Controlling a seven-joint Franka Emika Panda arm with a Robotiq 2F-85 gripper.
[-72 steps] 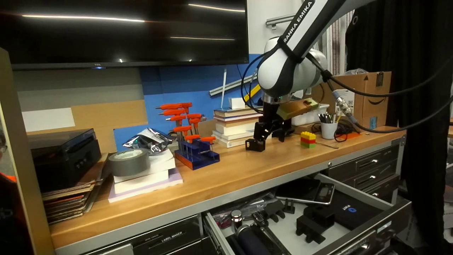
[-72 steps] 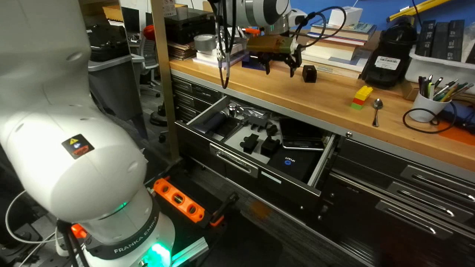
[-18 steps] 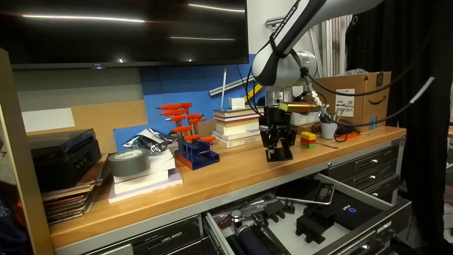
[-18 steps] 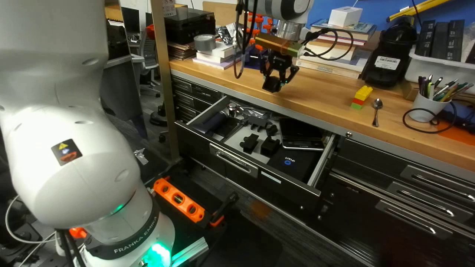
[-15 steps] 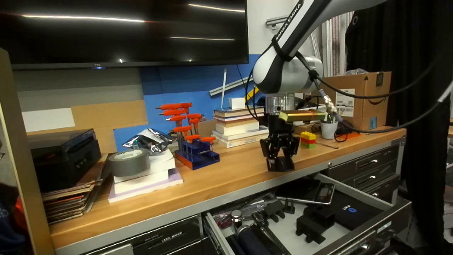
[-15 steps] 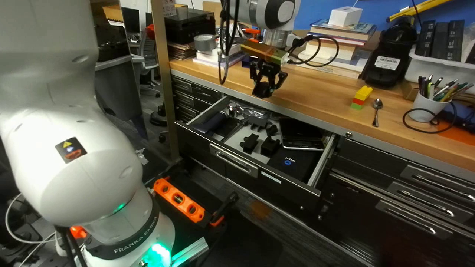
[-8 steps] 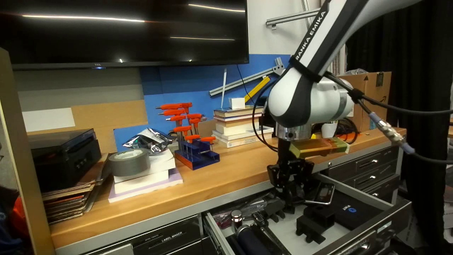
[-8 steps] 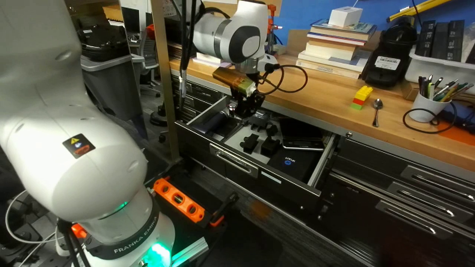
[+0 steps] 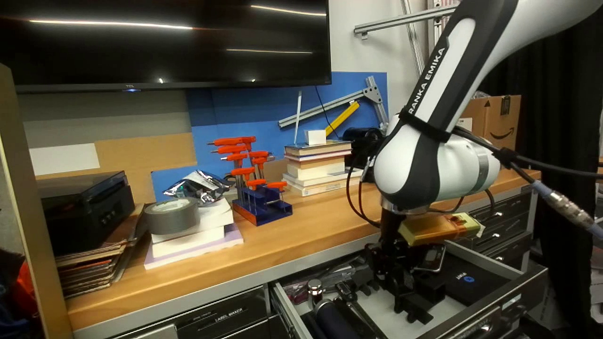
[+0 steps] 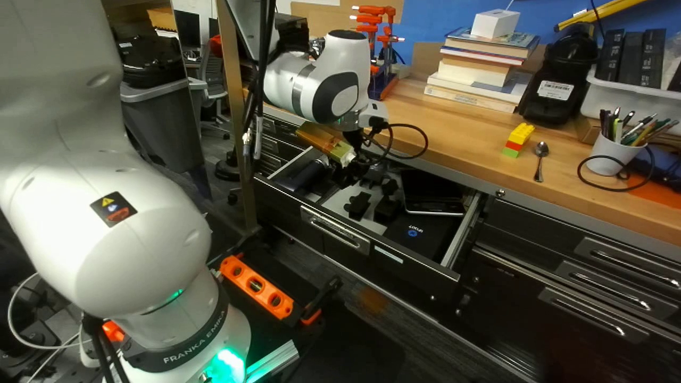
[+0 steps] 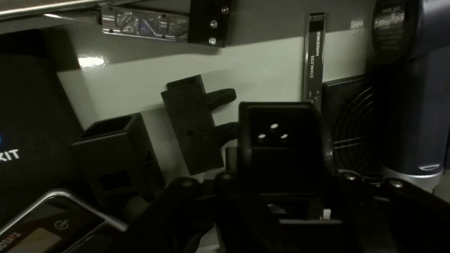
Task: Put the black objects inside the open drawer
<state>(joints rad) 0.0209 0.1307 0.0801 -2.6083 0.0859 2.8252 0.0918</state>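
My gripper (image 11: 281, 165) is shut on a black box (image 11: 276, 117) with three small holes, seen in the wrist view with a finger at each side. In both exterior views the gripper (image 9: 393, 270) hangs low over the open drawer (image 10: 462, 234); the held box is hard to pick out there against the dark contents. Whether the box touches anything below is unclear. Inside the drawer lie a black pegged bracket (image 11: 191, 126) and a hollow black block (image 11: 109, 154), both left of the held box in the wrist view.
Around the gripper in the drawer are a scale (image 11: 35, 228), a black case (image 11: 31, 105), a steel ruler (image 11: 313, 52) and a dark blue cylinder (image 11: 418, 119). The bench (image 9: 325, 221) overhangs behind. Toy bricks (image 10: 516, 141) and a spoon (image 10: 540, 159) lie on it.
Seconds ago the black box stood on the bench beside my gripper. Over the last second, the gripper carried it from above the bench forward and down over the drawer.
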